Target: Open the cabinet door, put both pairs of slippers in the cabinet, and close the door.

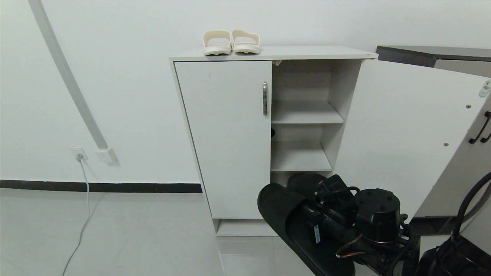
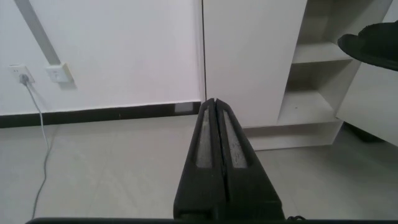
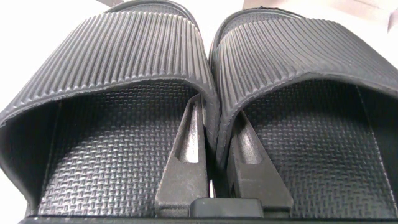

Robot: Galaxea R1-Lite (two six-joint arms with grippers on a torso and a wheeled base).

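Two black slippers (image 1: 280, 209) pinched in the right tool (image 3: 217, 112)

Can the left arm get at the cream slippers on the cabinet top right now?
Probably yes: the cream slippers sit uncovered on the cabinet top, and the left gripper is shut on nothing. It is aimed low, though, so the height is uncertain.

I see the cabinet (image 1: 307, 52) with its right door (image 1: 402, 145) open, cream slippers (image 1: 231, 42) on its top, and my right hand (image 1: 318, 220) holding the black slippers (image 1: 285, 209) low before the open side.
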